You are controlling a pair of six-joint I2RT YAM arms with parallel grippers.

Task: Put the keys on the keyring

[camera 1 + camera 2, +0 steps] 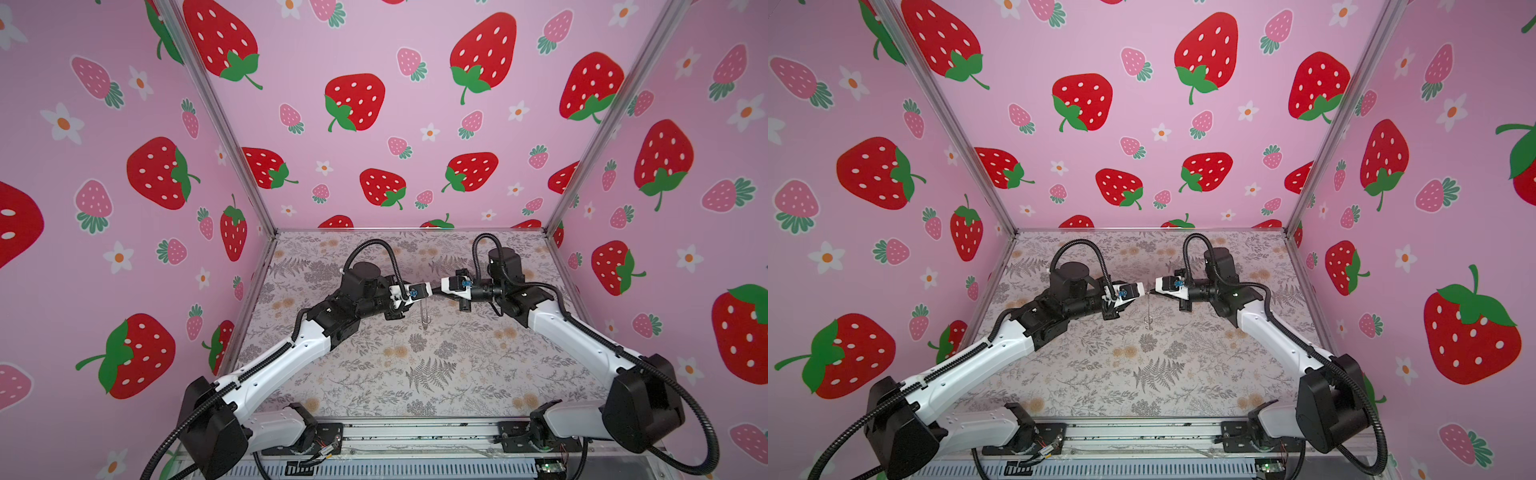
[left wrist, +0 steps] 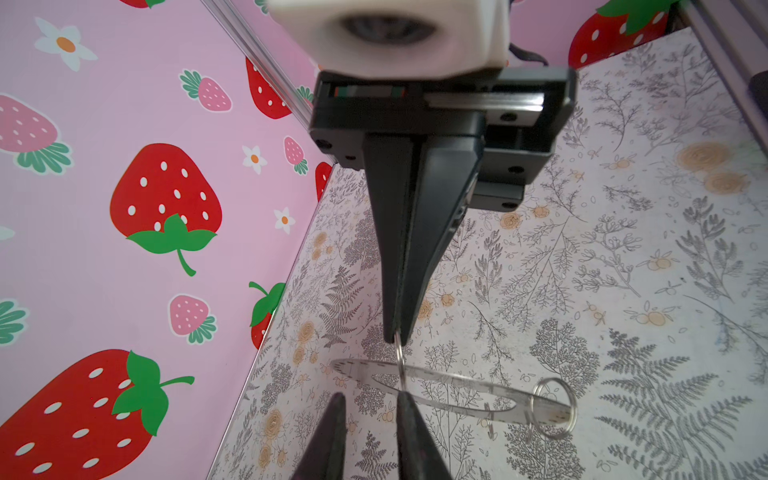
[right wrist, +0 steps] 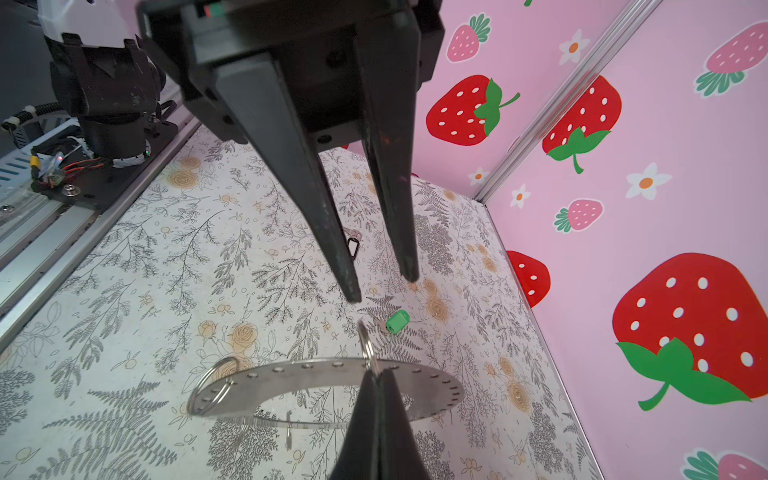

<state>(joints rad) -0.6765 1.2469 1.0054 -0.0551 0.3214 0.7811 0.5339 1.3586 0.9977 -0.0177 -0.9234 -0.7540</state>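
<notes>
The right gripper (image 3: 374, 378), reaching in from 3 o'clock in both top views, has its jaws pressed together on a small wire loop of the keyring (image 1: 424, 316). The ring's flat metal disc hangs at 6 o'clock below the fingertips. The left gripper (image 3: 381, 286), coming from 9 o'clock, holds its jaws spread and empty just beside that loop, while the green key (image 3: 397, 321) and the black-rimmed key (image 3: 353, 246) lie on the floral table (image 3: 166, 291).

Pink strawberry-print walls (image 1: 374, 50) close me in across the upper part of both top views. Below them, lower centre, lies my grey floral tabletop (image 1: 457, 386). Metal corner posts (image 1: 224, 124) rise at its far corners, and an aluminium rail (image 1: 415, 434) runs along the bottom edge.
</notes>
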